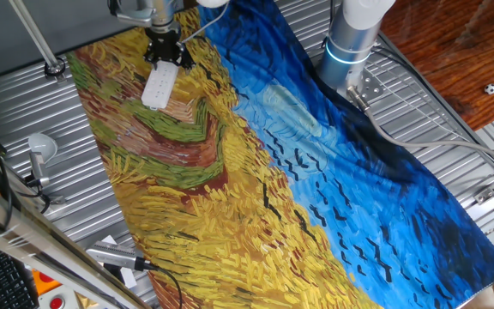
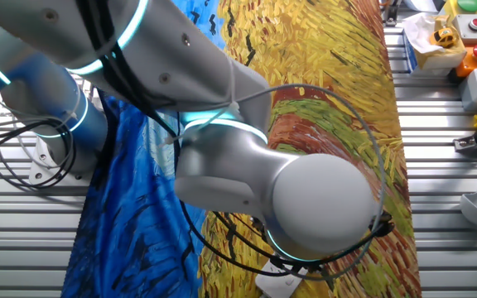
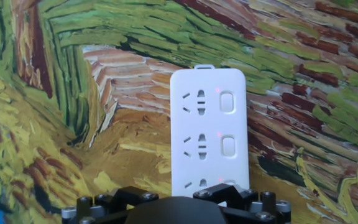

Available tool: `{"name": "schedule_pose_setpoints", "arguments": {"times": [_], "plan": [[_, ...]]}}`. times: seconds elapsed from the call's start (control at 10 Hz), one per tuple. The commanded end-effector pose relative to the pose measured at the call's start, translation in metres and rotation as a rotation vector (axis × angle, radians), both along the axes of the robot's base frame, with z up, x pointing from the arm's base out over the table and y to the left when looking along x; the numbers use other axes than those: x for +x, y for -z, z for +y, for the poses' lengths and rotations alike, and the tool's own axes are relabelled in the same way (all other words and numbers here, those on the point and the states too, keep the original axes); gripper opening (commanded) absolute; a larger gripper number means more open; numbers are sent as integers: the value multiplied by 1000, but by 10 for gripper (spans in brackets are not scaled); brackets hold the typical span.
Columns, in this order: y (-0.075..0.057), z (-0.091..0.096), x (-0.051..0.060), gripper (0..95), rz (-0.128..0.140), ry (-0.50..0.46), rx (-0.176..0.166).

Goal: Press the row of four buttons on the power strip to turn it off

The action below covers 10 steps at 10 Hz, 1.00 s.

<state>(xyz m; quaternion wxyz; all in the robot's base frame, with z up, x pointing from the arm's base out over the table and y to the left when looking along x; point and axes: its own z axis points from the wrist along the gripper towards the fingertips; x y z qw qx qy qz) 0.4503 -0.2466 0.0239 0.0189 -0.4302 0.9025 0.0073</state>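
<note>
The power strip (image 1: 159,87) is a white flat bar lying on the painted cloth near the far left end of the table. In the hand view the power strip (image 3: 208,134) fills the centre, with socket holes on the left and oblong buttons (image 3: 227,101) down its right side. A small red light (image 3: 217,91) glows beside each visible button. My gripper (image 1: 165,51) hangs just over the strip's far end. Its black housing (image 3: 179,210) and open fingers show in the hand view, covering the strip's near end, and the fingertips are hidden. In the other fixed view the arm hides all but a corner of the power strip (image 2: 278,283).
A Van Gogh-style cloth (image 1: 256,172) covers the slatted metal table. A white-and-grey gadget (image 1: 41,148) with a black cable lies left of the cloth, and a pen-like tool (image 1: 114,256) lies at the front. The arm's base (image 1: 350,43) stands at the back right. Button boxes (image 2: 470,33) sit beyond the cloth.
</note>
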Motion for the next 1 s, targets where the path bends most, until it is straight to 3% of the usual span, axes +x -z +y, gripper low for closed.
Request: {"name": "schedule_pose_setpoints", "arguments": {"times": [0.1, 0.8, 0.9, 1.0], "plan": [[2, 1, -1, 950, 3, 2, 3], [7, 2, -2, 950, -1, 0, 3], [7, 2, -2, 760, -1, -1, 2], [9, 2, -2, 760, -4, -6, 0]]}}
